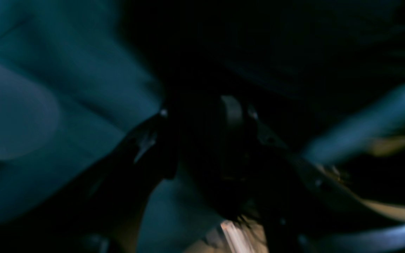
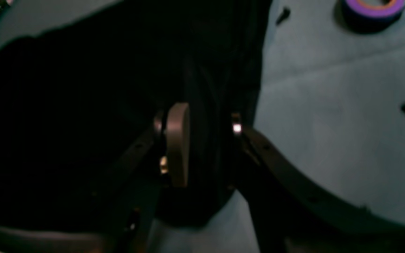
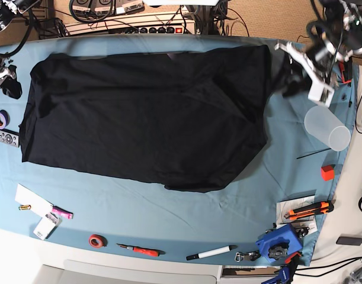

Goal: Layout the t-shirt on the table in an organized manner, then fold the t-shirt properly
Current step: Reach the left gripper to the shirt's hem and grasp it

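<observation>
Your desk [image 3: 169, 207] carries the black t-shirt [image 3: 145, 115] spread between both sets of fingers, a purple tape roll [image 3: 1, 119] just beside the right fingers [image 3: 12, 89], and a clear cup [image 3: 326, 127] near the left fingers [image 3: 290, 86].

T-shirt [image 3: 145, 118] lies spread across the middle and far half of the table [image 3: 186, 207], reaching almost to the far edge. Left gripper [image 3: 287, 80] hovers at the shirt's far-right corner, right gripper [image 3: 6, 83] at its far-left side — both in the air, well above the table. Tape roll [image 3: 1, 119] and remote [image 3: 4, 137] lie just left of the shirt. Plastic cup [image 3: 327, 127] lies on its side to the right. Along the near edge: small tape ring [image 3: 98, 241], cutter [image 3: 139, 249], marker [image 3: 211, 252] — well apart from the shirt.
</observation>
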Motion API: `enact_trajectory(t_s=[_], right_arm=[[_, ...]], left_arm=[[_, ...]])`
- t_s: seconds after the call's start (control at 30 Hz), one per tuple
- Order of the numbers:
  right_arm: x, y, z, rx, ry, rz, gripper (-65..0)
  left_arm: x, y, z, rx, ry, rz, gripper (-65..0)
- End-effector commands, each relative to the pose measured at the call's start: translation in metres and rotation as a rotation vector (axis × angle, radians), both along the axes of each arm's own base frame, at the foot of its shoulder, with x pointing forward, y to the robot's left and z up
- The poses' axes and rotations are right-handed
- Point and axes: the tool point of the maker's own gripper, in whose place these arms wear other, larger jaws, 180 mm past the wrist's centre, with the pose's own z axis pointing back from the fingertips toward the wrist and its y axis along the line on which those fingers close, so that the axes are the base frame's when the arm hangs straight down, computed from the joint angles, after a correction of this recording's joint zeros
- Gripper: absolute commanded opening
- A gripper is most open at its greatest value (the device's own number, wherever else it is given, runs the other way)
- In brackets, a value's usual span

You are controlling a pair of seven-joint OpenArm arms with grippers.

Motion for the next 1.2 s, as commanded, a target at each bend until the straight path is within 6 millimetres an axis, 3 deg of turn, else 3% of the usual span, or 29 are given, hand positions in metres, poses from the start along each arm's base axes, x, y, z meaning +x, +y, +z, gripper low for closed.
enact_trajectory(t_s=[0.0, 0.2, 0.33, 0.47, 0.67, 0.8, 0.97, 1.17], right_arm=[[0.01, -0.006, 0.022, -0.033, -0.065, 0.008, -48.9], [0.025, -0.006, 0.034, -0.033, -0.122, 0.007, -48.9], [0.031, 0.002, 0.031, -0.028, -0.111, 0.038, -48.9], [0.042, 0.028, 0.016, -0.004, -0.068, 0.124, -48.9], [0.05, 0.072, -0.025, 0.014, 0.059, 0.249, -48.9], [0.048, 0.094, -0.048, 0.018, 0.13, 0.292, -48.9], [0.049, 0.111, -0.057, 0.053, 0.132, 0.309, -48.9], [0.05, 0.113, -0.059, 0.056, 0.133, 0.308, -48.9]], left_arm=[[0.014, -0.005, 0.014, 0.015, -0.076, -0.012, -45.0], [0.076, -0.038, 0.026, 0.211, -0.259, -0.062, -44.2], [0.121, -0.058, 0.03, 0.284, -0.333, -0.082, -38.0], [0.165, -0.083, 0.008, 0.351, -0.314, -0.166, -36.4], [0.229, -0.077, -0.013, 0.421, -0.229, -0.102, -36.2], [0.243, -0.08, -0.027, 0.417, -0.168, -0.118, -36.2], [0.239, -0.097, -0.047, 0.375, -0.098, -0.202, -36.2], [0.237, -0.129, -0.04, 0.293, -0.122, -0.227, -36.2]])
